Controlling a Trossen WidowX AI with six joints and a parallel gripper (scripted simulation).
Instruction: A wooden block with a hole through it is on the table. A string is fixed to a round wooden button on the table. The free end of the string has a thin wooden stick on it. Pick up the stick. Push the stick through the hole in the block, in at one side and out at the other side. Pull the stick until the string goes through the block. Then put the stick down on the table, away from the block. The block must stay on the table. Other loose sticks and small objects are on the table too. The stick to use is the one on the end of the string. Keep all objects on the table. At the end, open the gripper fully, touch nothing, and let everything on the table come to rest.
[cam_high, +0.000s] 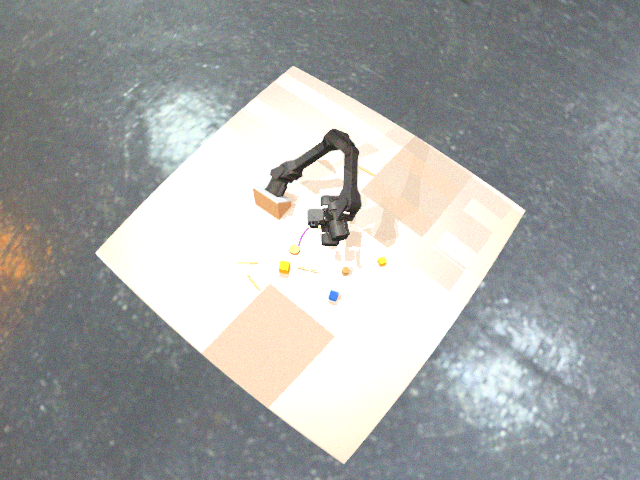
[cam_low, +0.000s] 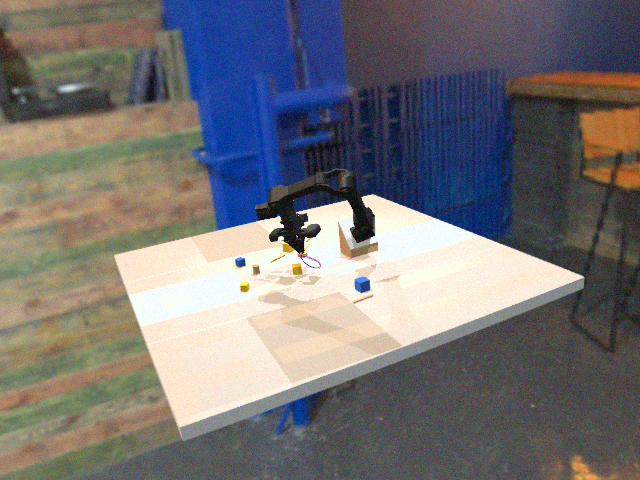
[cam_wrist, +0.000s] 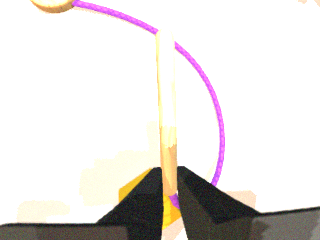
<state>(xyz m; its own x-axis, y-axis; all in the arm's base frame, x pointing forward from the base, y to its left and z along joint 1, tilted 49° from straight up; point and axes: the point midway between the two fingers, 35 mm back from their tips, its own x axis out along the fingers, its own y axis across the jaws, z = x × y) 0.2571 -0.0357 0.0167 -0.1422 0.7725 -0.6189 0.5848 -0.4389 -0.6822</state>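
My gripper (cam_low: 299, 252) (cam_wrist: 169, 174) is shut on the wooden stick (cam_wrist: 166, 100) near its string end. The stick points ahead of the fingertips in the wrist view. The purple string (cam_high: 301, 237) (cam_low: 317, 262) (cam_wrist: 221, 135) curves in a slack arc from the round wooden button (cam_high: 294, 250) (cam_wrist: 54, 4) to the held end. In the wrist view the stick's far end overlaps the string. A wooden block (cam_high: 271, 202) (cam_low: 346, 240) stands by the arm's base, to the left of the gripper in the top view. I cannot make out its hole.
A yellow cube (cam_low: 296, 269) (cam_wrist: 131, 190) lies below the gripper. Another yellow cube (cam_high: 284, 267), a small yellow one (cam_high: 382, 261), a brown cylinder (cam_high: 345, 271), blue cubes (cam_high: 333, 296) (cam_low: 362, 283) and loose sticks (cam_high: 308, 269) (cam_high: 247, 263) (cam_low: 362, 298) lie around.
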